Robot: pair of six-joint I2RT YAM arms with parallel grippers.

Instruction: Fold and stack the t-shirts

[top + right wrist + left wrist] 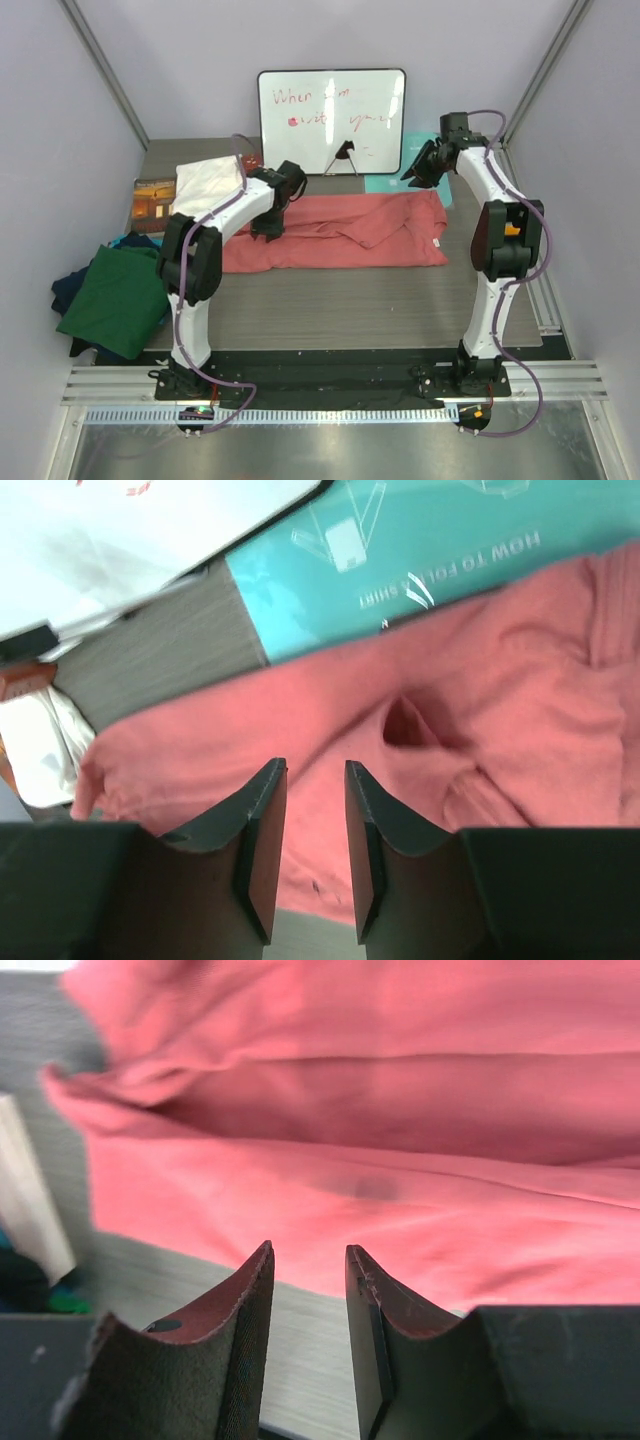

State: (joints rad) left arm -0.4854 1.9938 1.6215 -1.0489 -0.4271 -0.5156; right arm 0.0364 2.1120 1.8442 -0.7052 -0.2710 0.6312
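The salmon-pink t-shirt [340, 232] lies bunched in a long strip across the middle of the table, its small white label [437, 243] at the right end. My left gripper [268, 228] is over the shirt's left part; in the left wrist view [308, 1260] its jaws are apart and empty, just above the shirt's near edge [400, 1190]. My right gripper [415, 170] is raised over the shirt's back right corner, open and empty [315, 775], with pink cloth [480, 710] below. A dark green t-shirt [120, 295] lies on navy ones [68, 288] at the left edge.
A pale-teal folding mat [385, 183] [400, 560] lies behind the pink shirt, partly under it. A whiteboard [330, 120] stands at the back. A white cloth [208, 180] [35, 740] and an orange book [152, 203] lie back left.
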